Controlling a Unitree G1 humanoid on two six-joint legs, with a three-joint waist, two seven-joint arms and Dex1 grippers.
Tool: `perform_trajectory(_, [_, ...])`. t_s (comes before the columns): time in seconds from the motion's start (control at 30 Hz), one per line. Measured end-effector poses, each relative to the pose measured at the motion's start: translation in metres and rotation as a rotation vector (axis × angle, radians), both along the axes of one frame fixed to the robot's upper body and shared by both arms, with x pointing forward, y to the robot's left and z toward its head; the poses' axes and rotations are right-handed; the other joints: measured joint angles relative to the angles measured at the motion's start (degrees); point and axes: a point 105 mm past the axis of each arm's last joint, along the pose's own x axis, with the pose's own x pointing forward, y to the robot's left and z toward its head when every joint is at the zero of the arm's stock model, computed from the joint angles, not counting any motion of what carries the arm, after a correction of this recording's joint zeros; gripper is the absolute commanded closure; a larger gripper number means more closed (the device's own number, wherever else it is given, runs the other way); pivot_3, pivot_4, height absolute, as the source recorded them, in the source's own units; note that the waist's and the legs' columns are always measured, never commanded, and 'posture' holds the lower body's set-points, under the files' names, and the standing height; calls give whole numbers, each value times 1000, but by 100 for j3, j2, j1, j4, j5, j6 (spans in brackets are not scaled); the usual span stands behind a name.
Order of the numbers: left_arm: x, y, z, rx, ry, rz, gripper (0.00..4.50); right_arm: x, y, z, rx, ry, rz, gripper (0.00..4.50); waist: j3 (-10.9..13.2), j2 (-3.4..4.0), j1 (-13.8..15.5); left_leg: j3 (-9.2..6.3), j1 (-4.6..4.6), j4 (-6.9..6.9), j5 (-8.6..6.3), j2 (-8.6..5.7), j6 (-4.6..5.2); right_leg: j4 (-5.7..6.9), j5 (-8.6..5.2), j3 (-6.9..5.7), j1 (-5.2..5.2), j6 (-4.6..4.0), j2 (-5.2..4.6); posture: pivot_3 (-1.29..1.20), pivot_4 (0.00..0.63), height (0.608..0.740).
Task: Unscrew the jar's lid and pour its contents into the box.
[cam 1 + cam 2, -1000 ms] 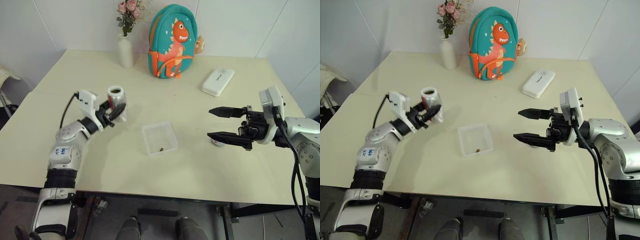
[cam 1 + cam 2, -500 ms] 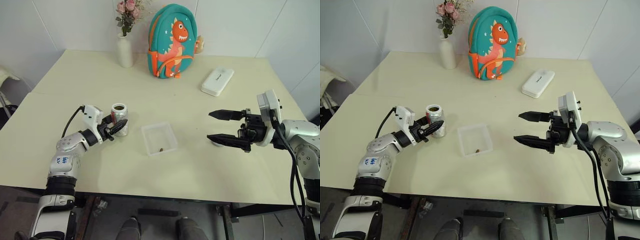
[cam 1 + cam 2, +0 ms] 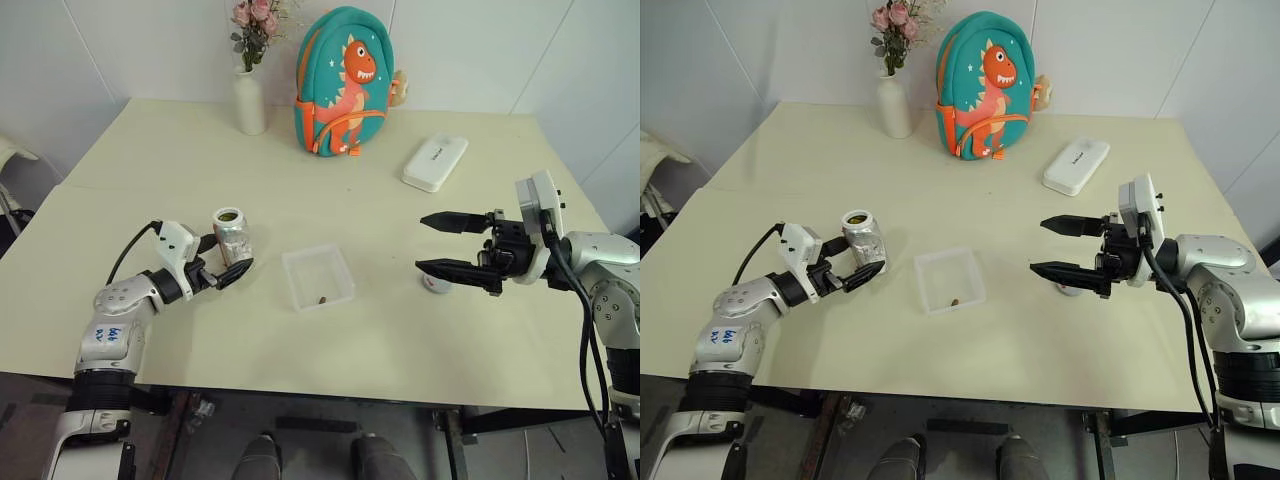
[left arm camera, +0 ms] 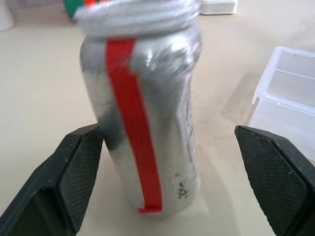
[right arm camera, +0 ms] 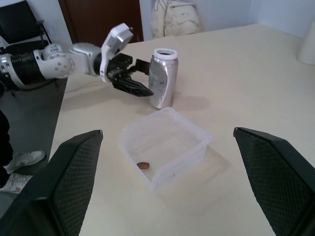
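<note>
Both arms are silver-grey metal with black joints and black cables; each pincer has two black textured fingers (image 4: 74, 182) (a white camera housing sits behind).

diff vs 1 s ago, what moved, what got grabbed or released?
The left pincer carried the jar down from a tilted hold in the air, stood it upright on the table left of the box, then opened and let go. The right pincer stayed open and in place; the brown bit stayed in the box, the lid on the table.
</note>
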Motion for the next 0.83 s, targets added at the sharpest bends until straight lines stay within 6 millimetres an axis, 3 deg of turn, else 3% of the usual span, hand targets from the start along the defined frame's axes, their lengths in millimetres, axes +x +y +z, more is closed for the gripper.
perform_trajectory(0.2, [-16, 10, 2, 62, 45, -38, 21, 4, 0, -2, -1, -3, 5, 0, 0, 0, 2, 2, 0, -32, 0, 0, 0, -27, 0, -1, -2, 0, -3, 0, 150, 740])
perform_trajectory(0.47, [-38, 39, 4, 120, 127, -63, 21, 6, -6, -4, -22, -1, 6, 0, 1, 2, -5, 6, 0, -66, 0, 3, 0, -44, -6, -3, -12, -9, -5, 0, 150, 740])
perform_trajectory(0.63, [-66, 63, 23, 96, 164, -129, 21, 5, -16, -1, -63, -14, -17, 0, 4, 6, -55, 11, 4, -81, -1, 7, -2, -46, -11, -5, -17, -19, -6, 0, 150, 740])
perform_trajectory(0.83, [-80, 78, 42, 76, 96, -169, 21, 5, -20, 1, -91, -29, -20, 0, 5, 9, -108, 13, 4, -82, -1, 7, -2, -47, -12, -4, -17, -21, -7, 0, 150, 740])
